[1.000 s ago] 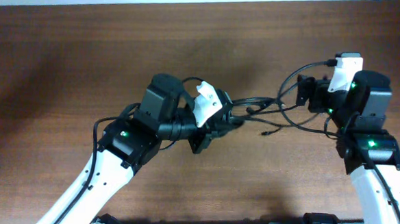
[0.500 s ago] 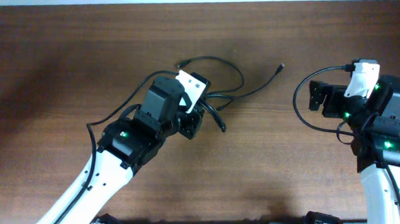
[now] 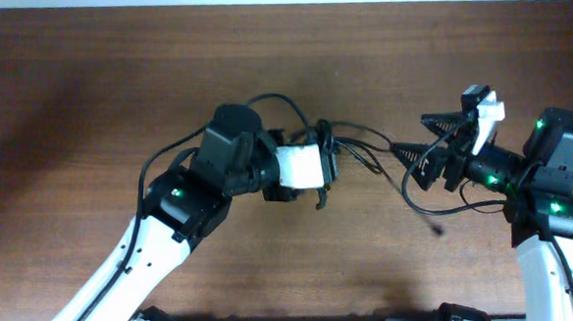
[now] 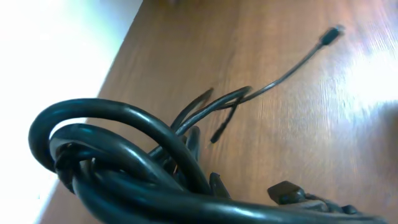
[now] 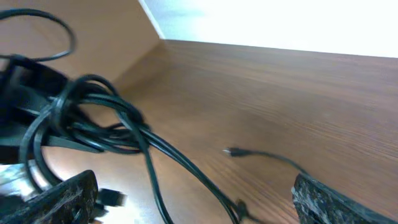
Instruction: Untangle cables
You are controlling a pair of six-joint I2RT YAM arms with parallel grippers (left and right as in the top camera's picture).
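Brown wood tabletop (image 3: 94, 82), 2 end effectors over it. We see the left end effector (image 3: 322, 170) pinched closed on the cables (image 3: 361, 145), a black knot at mid-tabletop w/ loops running right. The right end effector (image 3: 423, 146) gapes wide, gripping nothing; strands pass between its fingers (image 5: 62, 196). Strand count in the knot: can't tell. Left wrist view shows 2 free plug ends (image 4: 334, 32).

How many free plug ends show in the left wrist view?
2: a far plug end at upper right, a near plug end beside the bundle; more may be hidden.
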